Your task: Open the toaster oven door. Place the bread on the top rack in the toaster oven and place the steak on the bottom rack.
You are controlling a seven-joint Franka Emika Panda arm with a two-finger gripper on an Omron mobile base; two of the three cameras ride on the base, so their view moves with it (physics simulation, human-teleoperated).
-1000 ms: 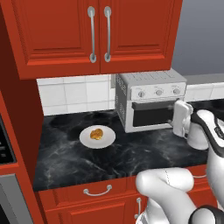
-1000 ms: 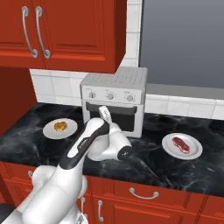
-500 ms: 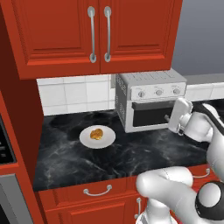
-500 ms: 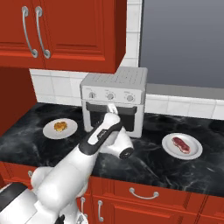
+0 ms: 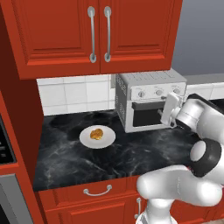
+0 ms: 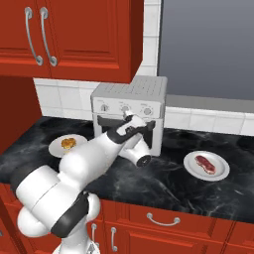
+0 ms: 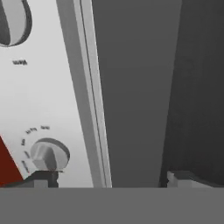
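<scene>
One toaster oven (image 5: 151, 103), two plates (image 5: 97, 137) (image 6: 206, 166), one bread (image 5: 96, 133), one steak (image 6: 205, 164).

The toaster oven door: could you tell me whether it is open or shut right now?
Shut. The toaster oven door stands upright, flush with the toaster oven.

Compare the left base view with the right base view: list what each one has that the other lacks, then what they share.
Left base view alone: part of a dark appliance front at the left edge, beside the counter.

Right base view alone: the steak on its white plate, to the right of the toaster oven.

Both: the toaster oven with its door shut, the bread on a plate on the dark marble counter, the red cabinets, and the gripper raised to the oven's front, jaws open.
</scene>
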